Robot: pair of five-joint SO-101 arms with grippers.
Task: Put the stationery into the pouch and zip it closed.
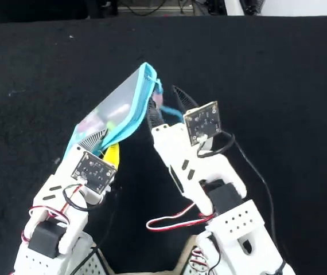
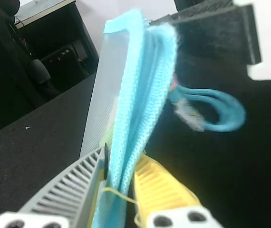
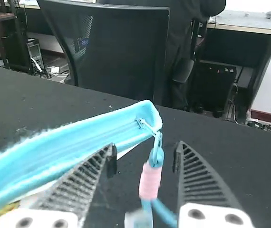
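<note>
Fabric first: the left gripper (image 1: 109,144) is closed flat on the near end of the pouch (image 1: 123,106). Its grey finger (image 2: 69,190) sits on the clear side and its yellow finger (image 2: 161,190) on the other, with the blue edging pinched between them. From that grip the pouch rises off the table (image 1: 267,63) and slants away toward the other arm. Through the clear side we make out pale pink and green shapes, which we take to be the stationery (image 1: 101,120) already inside; what each piece is we cannot tell.

We judge the pouch light and floppy, with soft knitted edging and a thin bendy plastic wall. Nothing stiffens it beyond the left gripper's hold. It would sag or fold if that hold slackened. The thick cloth edging is not slippery and looks the right place to hold that end.

At the far end the right gripper (image 1: 164,104) stands open, its black fingers wide apart and gripping nothing. The zip pull (image 3: 150,178), a pink bead on a blue cord loop, hangs between those fingers and touches neither, as far as we can see. The slider (image 3: 142,124) sits at the pouch's corner just beyond the fingertips. The pull is small, limp and free to swing. We would close on the bead rather than on the thin cord, which may slip.
</note>
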